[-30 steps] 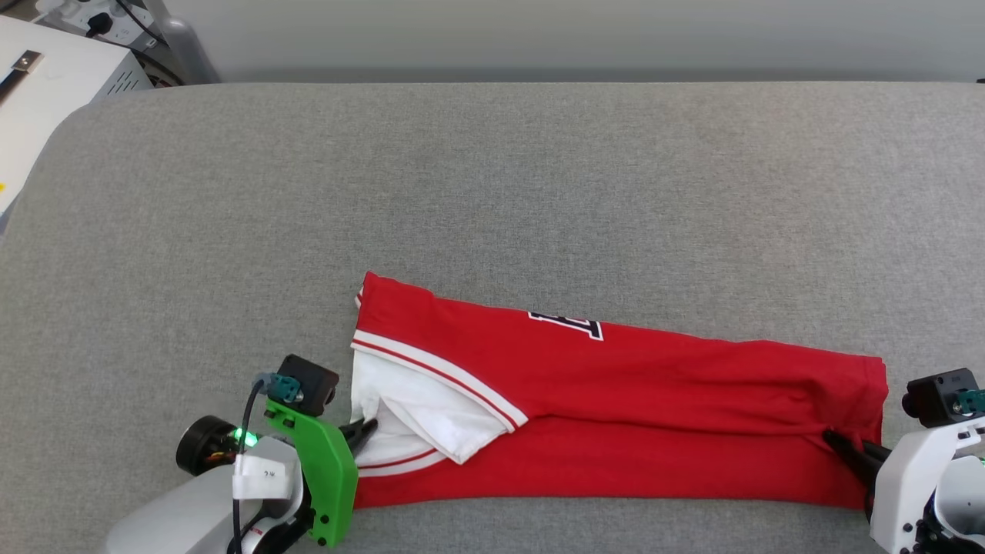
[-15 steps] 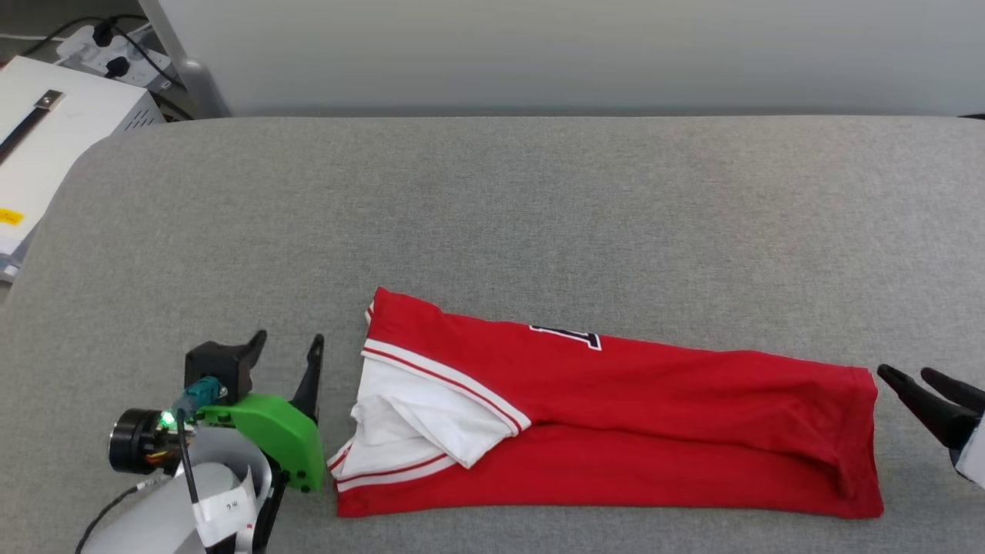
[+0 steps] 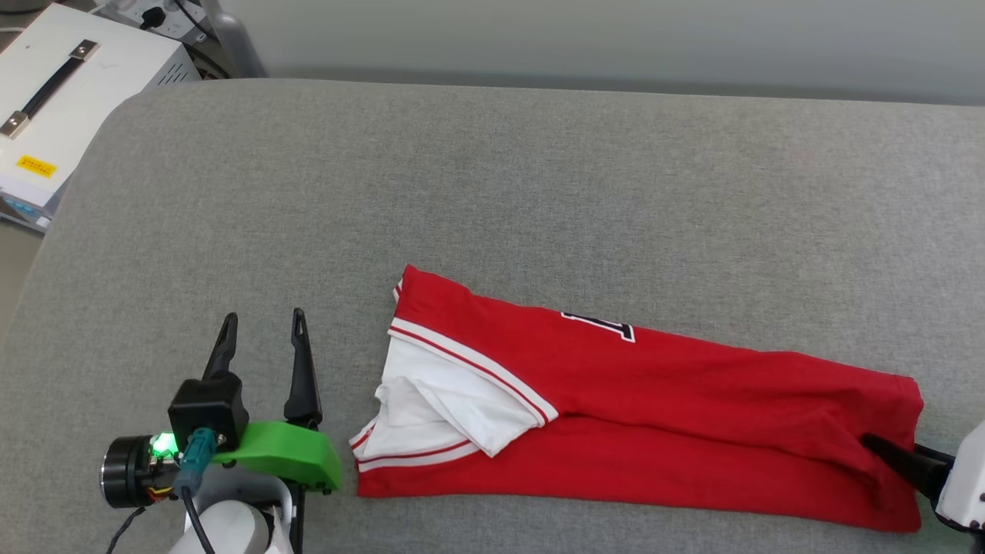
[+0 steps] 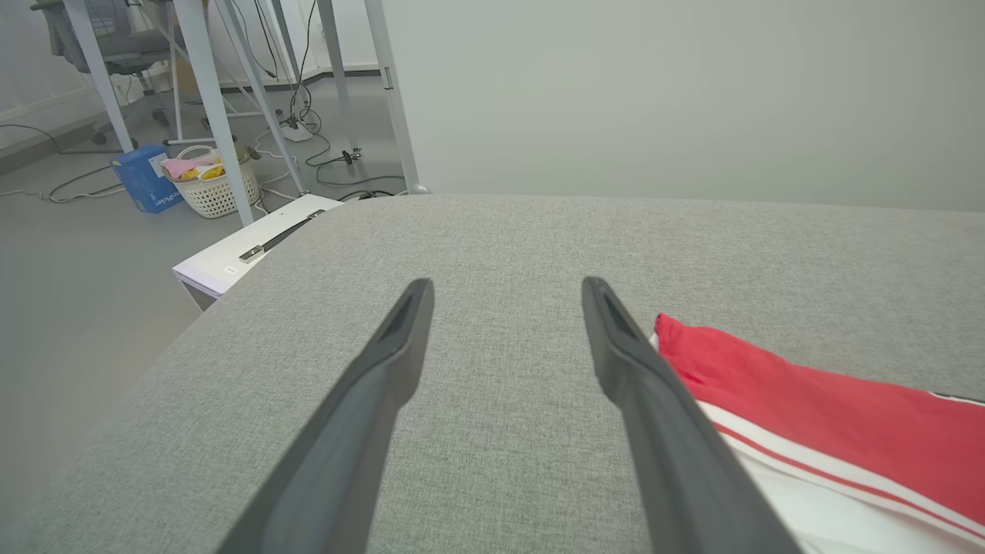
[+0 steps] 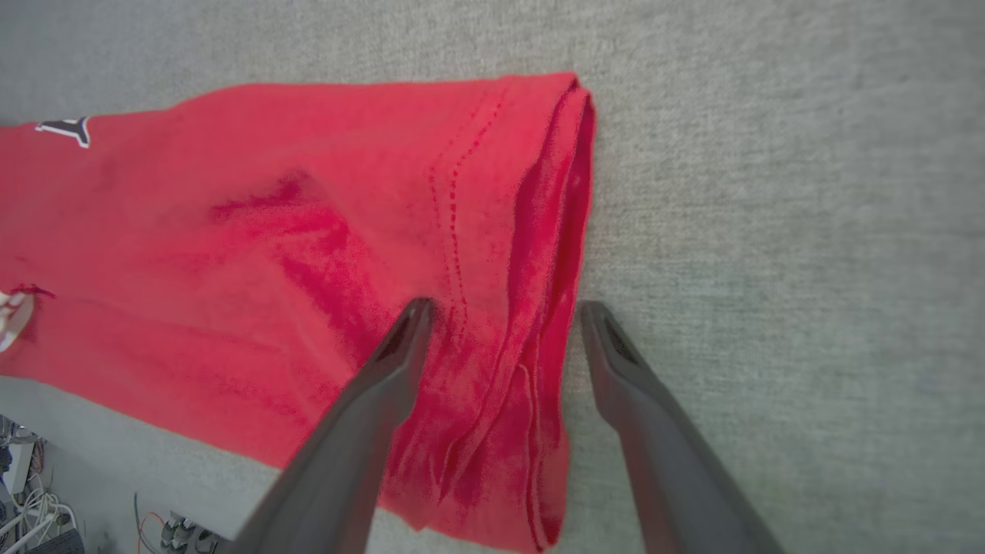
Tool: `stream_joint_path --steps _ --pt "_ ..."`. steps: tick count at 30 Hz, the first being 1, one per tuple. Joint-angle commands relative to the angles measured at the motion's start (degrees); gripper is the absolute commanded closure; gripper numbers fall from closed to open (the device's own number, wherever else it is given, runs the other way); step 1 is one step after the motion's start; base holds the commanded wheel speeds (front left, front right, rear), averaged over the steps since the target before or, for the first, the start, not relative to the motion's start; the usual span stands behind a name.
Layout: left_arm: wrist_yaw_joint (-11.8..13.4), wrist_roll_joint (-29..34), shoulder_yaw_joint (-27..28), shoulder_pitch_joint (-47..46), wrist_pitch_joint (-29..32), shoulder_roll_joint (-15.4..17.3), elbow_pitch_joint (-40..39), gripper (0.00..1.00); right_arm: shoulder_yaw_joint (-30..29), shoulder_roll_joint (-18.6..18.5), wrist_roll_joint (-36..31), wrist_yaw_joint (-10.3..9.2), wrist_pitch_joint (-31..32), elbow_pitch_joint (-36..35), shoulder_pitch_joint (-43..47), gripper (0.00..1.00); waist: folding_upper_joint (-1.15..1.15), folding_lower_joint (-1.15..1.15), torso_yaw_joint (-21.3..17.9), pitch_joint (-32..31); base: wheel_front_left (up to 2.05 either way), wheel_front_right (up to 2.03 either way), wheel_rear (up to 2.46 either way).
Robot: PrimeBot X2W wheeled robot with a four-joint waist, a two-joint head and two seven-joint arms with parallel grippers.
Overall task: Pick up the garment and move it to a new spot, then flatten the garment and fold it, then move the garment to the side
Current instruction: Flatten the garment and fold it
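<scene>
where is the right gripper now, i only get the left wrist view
observer: The right gripper is open at the red T-shirt's hem end, one finger over the cloth, the other over the grey fabric surface.
operator: is the shirt folded yet
observer: The head view shows it folded into a long strip, with a white sleeve on top at its left end.
operator: am i touching it
observer: No, the left gripper is open, beside the sleeve end and apart from it.
</scene>
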Motion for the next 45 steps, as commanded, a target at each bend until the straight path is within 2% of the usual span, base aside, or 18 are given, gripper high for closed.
stream_joint_path --steps 1,2,3,5,6,7,8,15,22,25,30,31,37,41,45 --pt "-0.87 2.20 1.11 1.44 -0.33 -1.28 -0.42 0.00 0.91 0.95 -0.41 -0.03 0.26 0.79 -1.14 0.00 0.00 0.00 0.95 0.77 0.00 0.00 0.00" --pt "-1.51 3.41 2.35 2.15 -0.33 -2.63 -0.73 0.00 1.74 1.61 -0.39 -0.03 0.67 1.30 -1.22 0.00 0.00 0.00 1.20 0.86 0.00 0.00 0.00" --pt "-3.39 7.23 4.12 3.71 -0.33 -5.10 -0.66 0.00 3.66 3.17 -0.27 -0.03 1.21 1.99 -1.58 0.00 0.00 0.00 1.52 1.03 0.00 0.00 0.00" --pt "-4.54 8.75 5.78 4.42 -0.33 -6.93 -0.44 0.00 4.75 3.75 0.05 -0.03 1.52 2.16 -1.85 0.00 0.00 0.00 1.65 0.96 0.00 0.00 0.00" --pt "-5.21 9.63 6.71 4.70 -0.33 -7.82 -0.50 0.00 5.23 3.84 0.20 -0.03 1.48 2.20 -2.03 0.33 0.00 0.00 1.67 0.88 0.00 0.00 0.00" --pt "-5.74 10.26 7.44 4.96 -0.33 -8.53 -0.53 0.00 5.48 3.89 0.35 -0.03 1.17 2.13 -2.17 0.77 0.00 0.00 1.69 0.74 0.00 0.00 0.00" --pt "-6.42 11.05 8.21 5.27 -0.33 -9.22 -0.48 0.00 5.73 3.86 0.53 -0.03 0.79 2.10 -2.31 1.00 0.00 0.00 1.68 0.52 0.00 0.00 0.00" --pt "-10.05 15.06 12.57 7.39 -0.33 -12.68 -0.11 0.00 4.69 0.48 1.43 -0.03 -1.72 4.45 -3.40 1.00 0.00 0.00 1.07 -1.33 0.00 0.00 0.00" --pt "-14.01 18.24 13.91 8.80 -0.33 -14.66 0.86 0.00 0.97 -6.22 1.38 -0.03 -2.65 10.00 -3.81 1.00 0.00 0.00 0.41 -3.24 0.00 0.00 0.00" --pt "-14.96 19.05 14.62 9.16 -0.33 -15.32 1.50 0.00 0.92 -7.87 1.15 -0.03 -1.49 11.05 -3.69 1.00 0.00 0.00 0.06 -3.80 0.00 0.00 0.00" --pt "-15.94 19.97 16.21 9.97 -0.33 -16.05 1.98 0.00 3.09 -7.03 2.61 -0.03 2.04 4.60 -3.50 1.00 0.00 0.00 -0.74 -4.50 0.00 0.00 0.00" --pt "-16.53 20.60 16.88 10.27 -0.34 -16.55 2.08 0.00 4.78 -6.20 2.66 -0.03 3.66 -2.00 -3.55 1.00 0.00 0.00 -0.95 -4.66 0.00 0.00 0.00" --pt "-17.60 21.84 17.66 9.86 -0.34 -17.53 2.34 0.00 8.41 -2.79 -0.71 -0.03 5.61 -12.32 -6.22 1.00 0.00 0.00 -0.32 -3.89 0.00 0.00 0.00" --pt "-18.35 22.42 17.98 8.71 -0.34 -18.26 2.47 0.00 12.04 0.79 -4.61 -0.03 7.16 -14.19 -10.67 1.00 0.00 0.00 0.61 -2.11 0.00 0.00 0.00" --pt "-18.96 23.10 18.28 7.19 -0.34 -19.03 2.56 0.00 17.02 5.35 -7.64 -0.03 8.59 -12.79 -16.69 1.00 0.00 0.00 1.61 -0.15 0.00 0.00 0.00"
